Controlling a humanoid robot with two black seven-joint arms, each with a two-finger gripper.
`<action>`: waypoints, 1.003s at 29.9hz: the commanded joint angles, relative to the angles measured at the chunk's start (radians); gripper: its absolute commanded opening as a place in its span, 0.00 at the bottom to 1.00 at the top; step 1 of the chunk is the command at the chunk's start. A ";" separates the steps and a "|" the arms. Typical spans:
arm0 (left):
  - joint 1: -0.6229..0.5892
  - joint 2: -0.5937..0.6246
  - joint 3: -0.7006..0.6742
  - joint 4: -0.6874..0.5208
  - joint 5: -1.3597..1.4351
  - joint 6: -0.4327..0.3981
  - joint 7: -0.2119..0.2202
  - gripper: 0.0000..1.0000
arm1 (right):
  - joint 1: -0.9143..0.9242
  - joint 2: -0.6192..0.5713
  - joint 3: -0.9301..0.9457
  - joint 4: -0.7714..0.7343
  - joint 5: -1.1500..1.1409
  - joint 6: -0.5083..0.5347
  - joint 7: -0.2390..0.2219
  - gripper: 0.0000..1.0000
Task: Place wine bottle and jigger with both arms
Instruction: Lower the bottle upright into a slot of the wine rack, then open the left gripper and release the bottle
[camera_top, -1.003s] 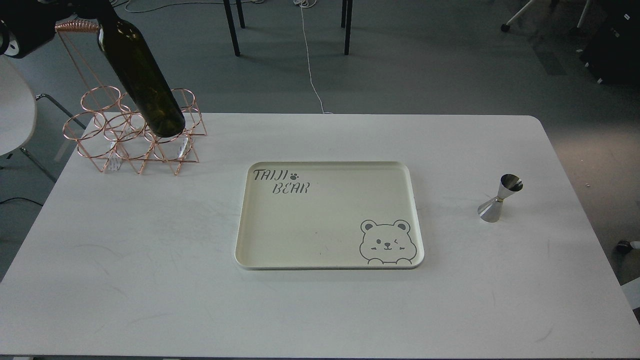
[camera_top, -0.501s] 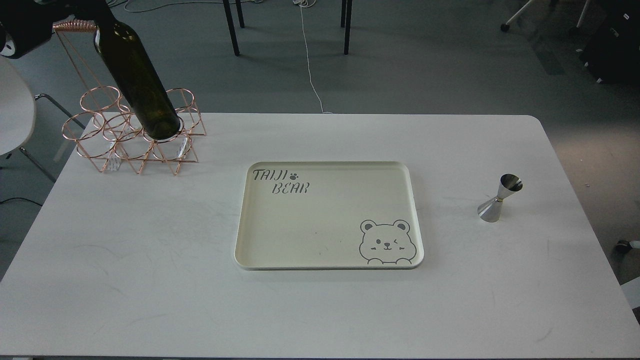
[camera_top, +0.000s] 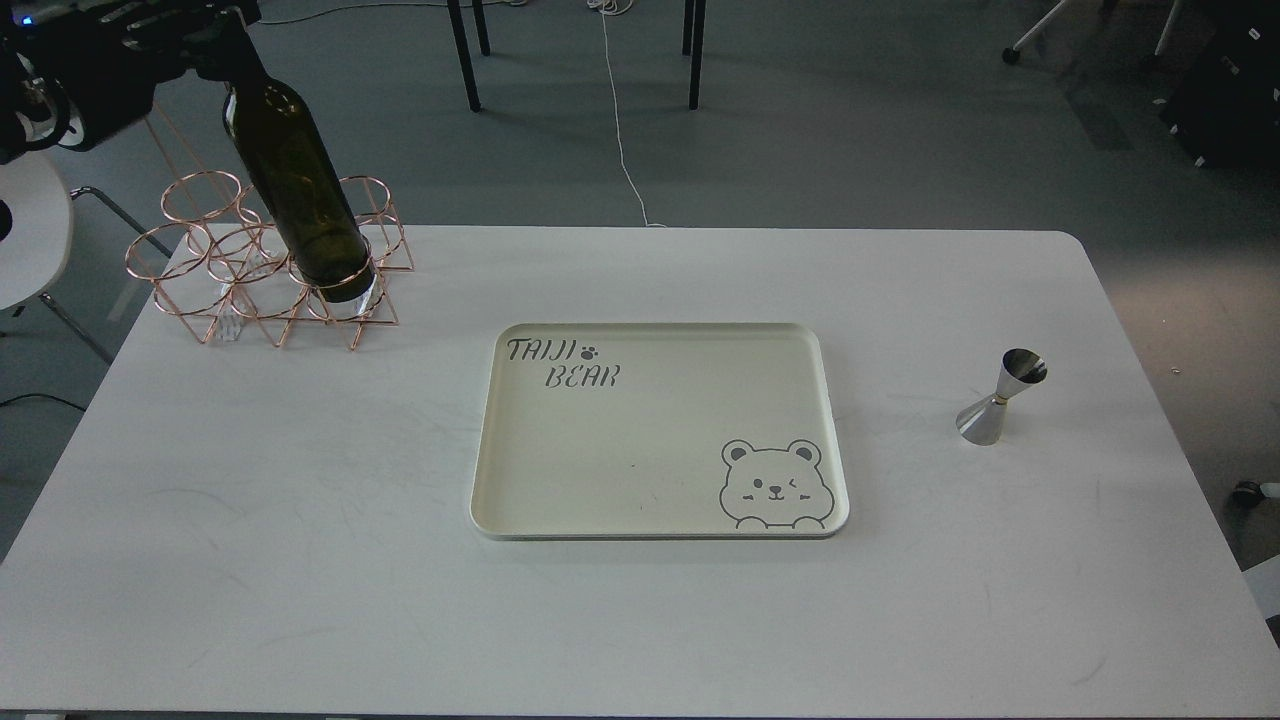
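Desk (camera_top: 300, 560) white, cream tray (camera_top: 650, 500) with bear print at centre. Jigger (camera_top: 1000, 398) upright on the desk, well right of the tray, untouched. Further back on the left, copper wire rack (camera_top: 200, 290) near the desk's far edge. Wine bottle (camera_top: 298, 190) tilted, base down inside a front ring of the rack. Left gripper (camera_top: 215, 35) at the bottle neck, top left corner; fingers dark, seemingly clamped on the neck, though it's hard to tell. Right arm out of frame.
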 joint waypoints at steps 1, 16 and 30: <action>0.007 -0.004 0.027 0.006 -0.001 0.034 -0.001 0.11 | -0.003 0.000 0.000 0.001 0.000 -0.001 0.000 0.97; 0.007 -0.006 0.155 0.037 -0.113 0.101 -0.009 0.45 | -0.005 0.000 0.000 0.000 0.000 0.001 0.000 0.97; 0.003 -0.002 0.138 0.047 -0.287 0.107 -0.003 0.92 | -0.005 -0.003 0.003 -0.002 0.000 -0.002 0.000 0.97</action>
